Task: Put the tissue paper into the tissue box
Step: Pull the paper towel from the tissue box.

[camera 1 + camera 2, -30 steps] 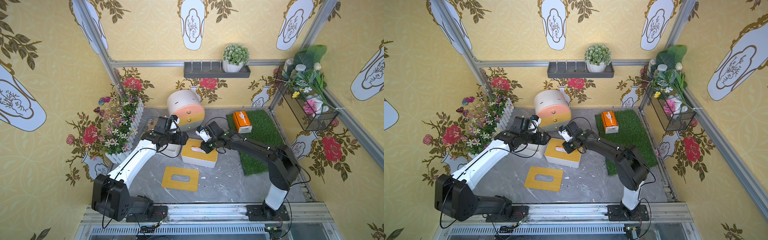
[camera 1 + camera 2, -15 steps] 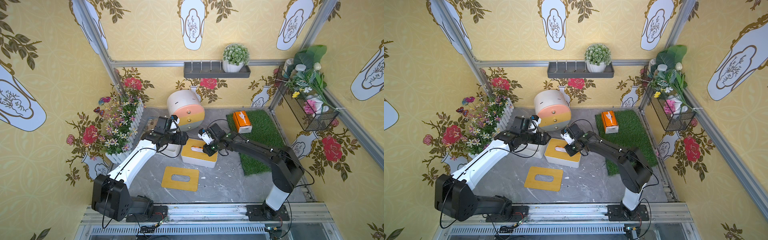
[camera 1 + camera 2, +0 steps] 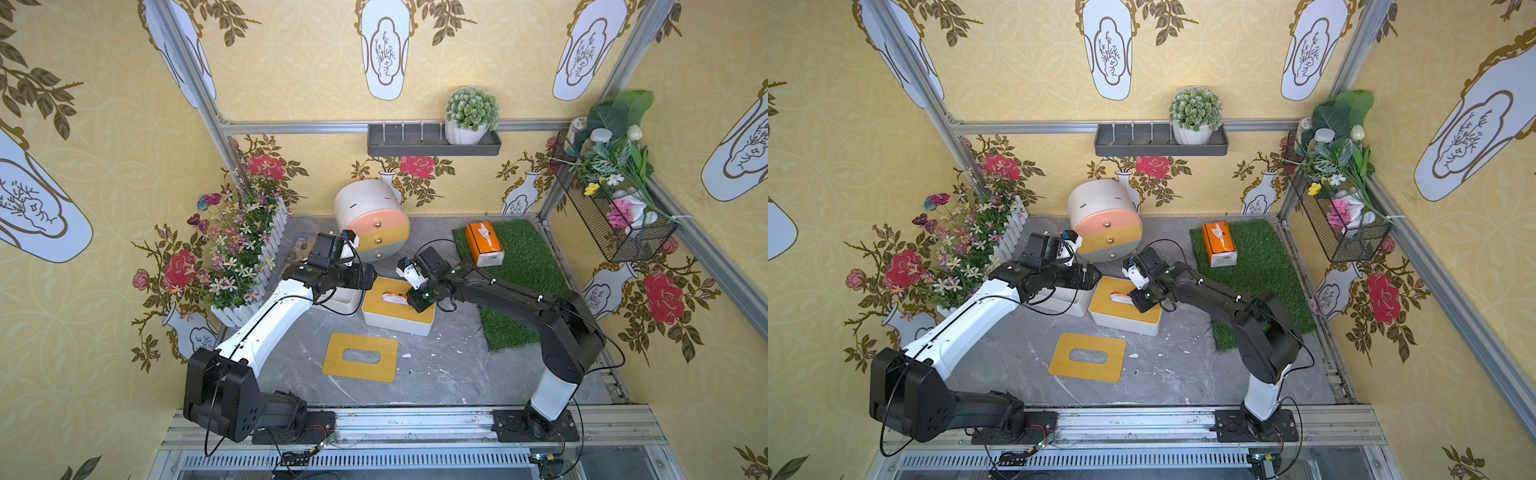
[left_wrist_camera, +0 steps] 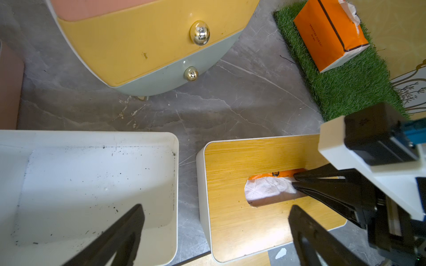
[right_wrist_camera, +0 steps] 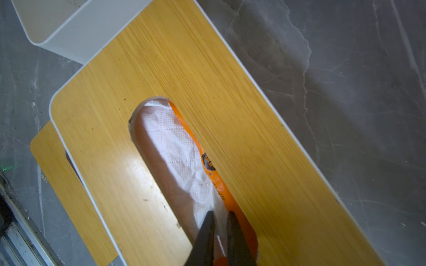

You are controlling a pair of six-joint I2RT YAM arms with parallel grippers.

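Since the tissue paper (image 5: 182, 165) in the lid slot of the tissue box (image 3: 376, 311) looks soft, light and easy to tear, my right end effector (image 5: 220, 218) is nipped on its white fold, while my left end effector (image 4: 216, 207) hangs wide open.

Bright even light, glare on lid (image 5: 230, 119)

tissue paper (image 4: 267, 188) in tissue box (image 3: 386, 318) slot, spare lid (image 3: 361, 374) before it, open tub (image 4: 92, 184) left
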